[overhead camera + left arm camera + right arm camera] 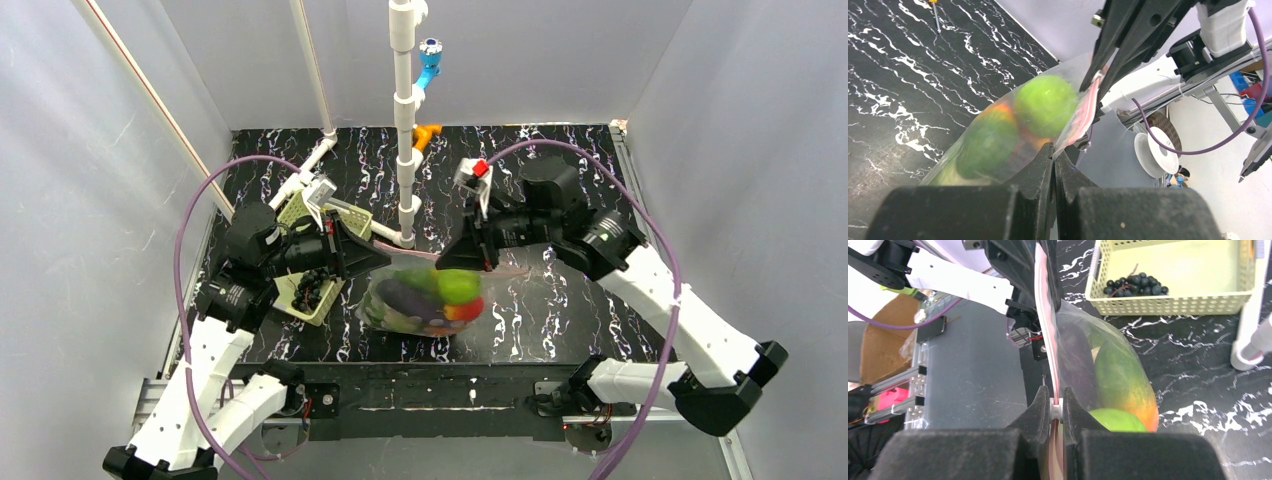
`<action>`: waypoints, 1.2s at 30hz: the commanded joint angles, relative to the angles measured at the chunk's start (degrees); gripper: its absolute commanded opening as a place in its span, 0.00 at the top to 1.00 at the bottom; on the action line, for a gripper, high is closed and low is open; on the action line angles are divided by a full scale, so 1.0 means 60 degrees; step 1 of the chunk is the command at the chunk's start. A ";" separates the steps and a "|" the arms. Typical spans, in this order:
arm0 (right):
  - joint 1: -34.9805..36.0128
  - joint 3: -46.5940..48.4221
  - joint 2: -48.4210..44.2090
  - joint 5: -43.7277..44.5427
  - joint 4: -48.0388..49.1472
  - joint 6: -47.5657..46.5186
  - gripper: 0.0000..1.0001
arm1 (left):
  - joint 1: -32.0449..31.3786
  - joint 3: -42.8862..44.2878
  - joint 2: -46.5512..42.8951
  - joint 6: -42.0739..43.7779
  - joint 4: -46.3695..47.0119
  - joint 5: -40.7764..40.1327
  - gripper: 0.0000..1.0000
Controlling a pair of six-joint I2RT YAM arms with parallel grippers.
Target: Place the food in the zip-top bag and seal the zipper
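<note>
The clear zip-top bag hangs between both grippers just above the table. It holds the food: a green round fruit, a red-orange-green mango, a purple piece and another green fruit. My left gripper is shut on the bag's top edge at its left end. My right gripper is shut on the small white slider of the pink zipper, partway along the bag's top. The pink strip runs taut from one gripper to the other.
A pale green basket with a bunch of dark grapes sits left of the bag, under the left arm. A white pipe post stands just behind the bag. An orange piece lies at the back.
</note>
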 commanded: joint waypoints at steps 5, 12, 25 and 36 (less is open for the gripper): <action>-0.0683 -0.2027 -0.2783 0.0990 0.0049 -0.0117 0.99 | 0.0421 0.0715 -0.1043 0.1318 -0.1909 -0.3477 1.00; -0.0772 -0.2430 -0.3231 0.1183 -0.0514 -0.0303 0.99 | 0.0430 0.0259 -0.1599 0.1660 -0.2215 -0.4385 1.00; -0.0774 -0.2892 -0.4331 0.2491 -0.0769 -0.0292 0.99 | 0.0424 0.1232 -0.0865 0.2633 -0.3208 -0.4971 1.00; -0.0744 -0.1258 -0.2720 0.1275 -0.0892 -0.0792 0.02 | 0.0423 0.0937 -0.0475 0.1802 -0.2392 -0.2365 1.00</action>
